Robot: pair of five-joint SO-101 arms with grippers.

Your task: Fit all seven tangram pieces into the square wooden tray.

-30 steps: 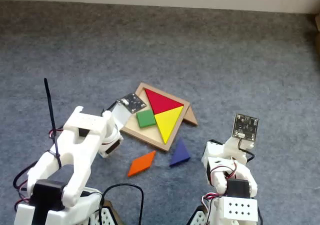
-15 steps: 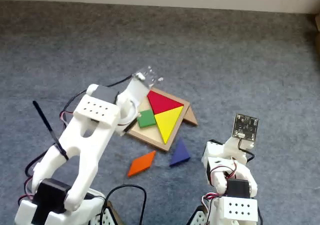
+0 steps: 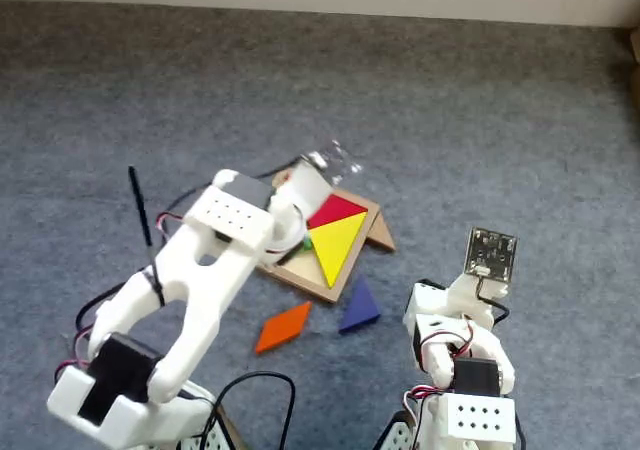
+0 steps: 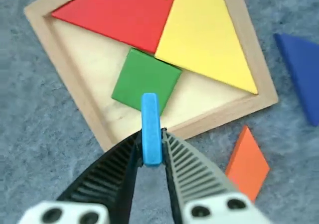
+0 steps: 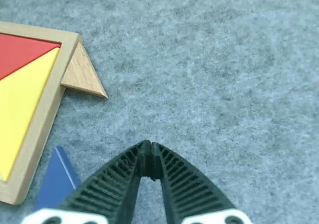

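High view: my left arm (image 3: 215, 260) has swung in from the tray's (image 3: 330, 295) left edge to hang over it (placement looks imminent). Left wrist view: left gripper (image 4: 151, 137) is clamped on a blue piece (image 4: 150, 127), held edge-on beside the green square (image 4: 146, 79). Bare tray floor runs along the near rims. Right wrist view: right gripper (image 5: 149, 167) is pinched together, empty, over open carpet (image 5: 224, 59).

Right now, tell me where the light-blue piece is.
In the left wrist view, the light-blue piece stands on edge in the left claw, over the tray's bare part, next to the green square.
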